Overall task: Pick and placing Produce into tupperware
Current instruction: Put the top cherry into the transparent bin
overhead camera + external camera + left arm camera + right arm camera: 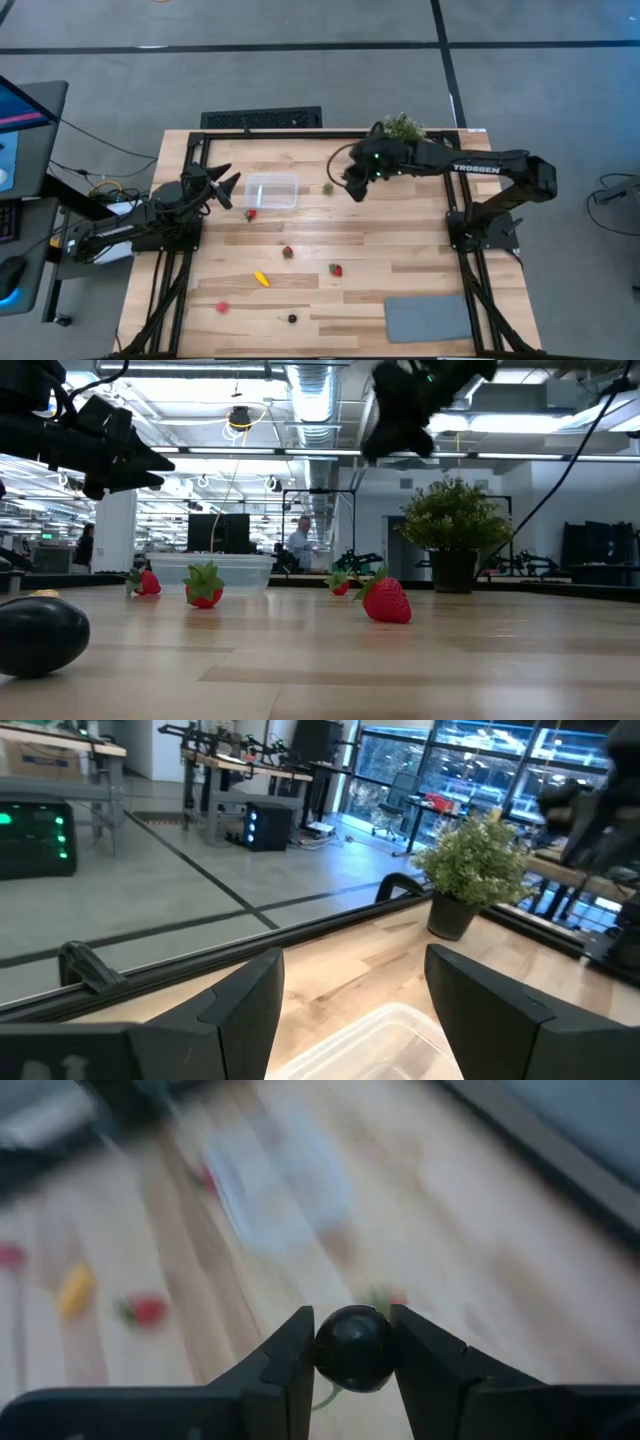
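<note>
The clear tupperware (pixel 272 190) stands on the table's far left part, with a strawberry (pixel 250 213) beside its near left corner. My left gripper (pixel 228 186) is open, just left of the box, which shows below its fingers (pixel 385 1038). My right gripper (pixel 353 188) hangs right of the box, shut on a dark round berry (pixel 355 1348). Loose on the table are three strawberries (pixel 288 252) (pixel 336 269), a yellow piece (pixel 261 279), a red piece (pixel 222 307) and another dark berry (pixel 292 318). My right gripper pinches the dark berry (pixel 352 1365) between its two fingers (pixel 290 1355), one on each side of the ball. The fingers slant down toward the table's left. The berry is lifted clear, high above the wood.
A bushy potted plant (pixel 403 127) stands at the far edge behind my right arm. A flat grey mat (pixel 428 318) lies at the near right. In the low view a dark berry (pixel 40 635) and a strawberry (pixel 386 601) sit closest. A person (pixel 298 542) is in the room beyond.
</note>
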